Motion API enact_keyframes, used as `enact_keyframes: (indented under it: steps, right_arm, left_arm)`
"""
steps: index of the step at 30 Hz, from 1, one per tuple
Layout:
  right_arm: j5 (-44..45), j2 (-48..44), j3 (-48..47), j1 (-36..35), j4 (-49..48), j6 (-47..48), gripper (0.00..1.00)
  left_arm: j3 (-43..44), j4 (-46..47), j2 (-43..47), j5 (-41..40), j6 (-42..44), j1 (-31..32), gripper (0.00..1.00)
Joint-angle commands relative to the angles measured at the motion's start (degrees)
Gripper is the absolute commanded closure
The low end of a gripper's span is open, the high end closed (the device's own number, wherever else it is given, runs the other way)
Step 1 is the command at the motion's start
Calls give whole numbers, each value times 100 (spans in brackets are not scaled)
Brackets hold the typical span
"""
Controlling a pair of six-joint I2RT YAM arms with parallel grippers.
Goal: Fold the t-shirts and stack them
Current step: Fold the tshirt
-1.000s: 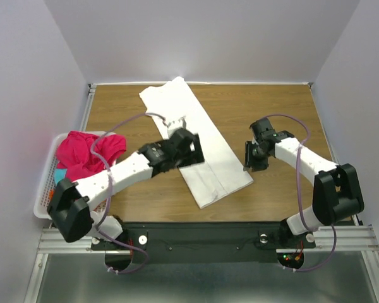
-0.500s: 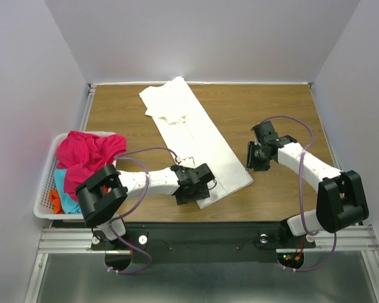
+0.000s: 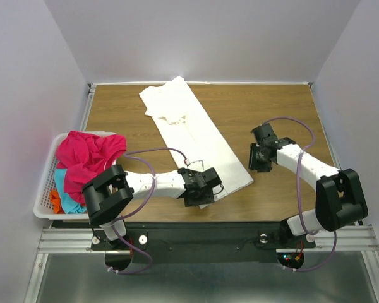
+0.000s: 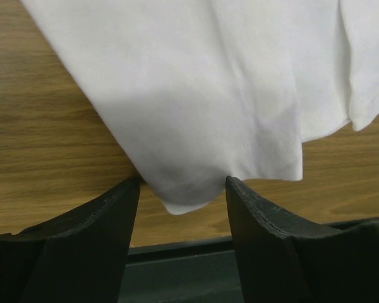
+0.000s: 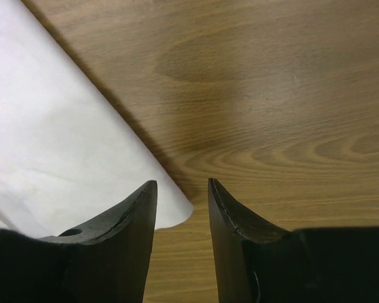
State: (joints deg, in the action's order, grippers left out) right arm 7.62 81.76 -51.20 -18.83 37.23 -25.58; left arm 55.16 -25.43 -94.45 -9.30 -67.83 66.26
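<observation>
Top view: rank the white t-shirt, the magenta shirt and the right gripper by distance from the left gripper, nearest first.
1. white t-shirt: its near corner lies right at the left gripper.
2. right gripper: to the right, past the shirt's hem.
3. magenta shirt: in the basket, far left.

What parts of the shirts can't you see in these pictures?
- Top view: the near corner of the white t-shirt, partly hidden under the left end effector.
- Top view: most of the cyan shirt and orange shirt, buried under the magenta shirt in the basket.
- Right wrist view: most of the white t-shirt, cut off by the left edge beside the right end effector.
</observation>
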Motion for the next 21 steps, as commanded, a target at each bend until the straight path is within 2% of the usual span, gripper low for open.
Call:
enact_keyframes:
  steps: [1, 9, 16, 21]
  right_arm:
    - [-23, 104, 215, -7, -322, -87, 56]
    - [-901, 244, 523, -7, -603, 18, 56]
    - [-823, 68, 558, -15, -603, 10, 56]
    - [-1007, 139, 646, -7, -612, 27, 56]
  left_arm:
    - [-119, -375, -381, 236, 147, 168, 32]
    - [-348, -296, -398, 324, 271, 203, 44]
    - [-374, -226, -486, 367, 402, 212, 50]
    - [-357, -296, -416, 368, 481, 212, 49]
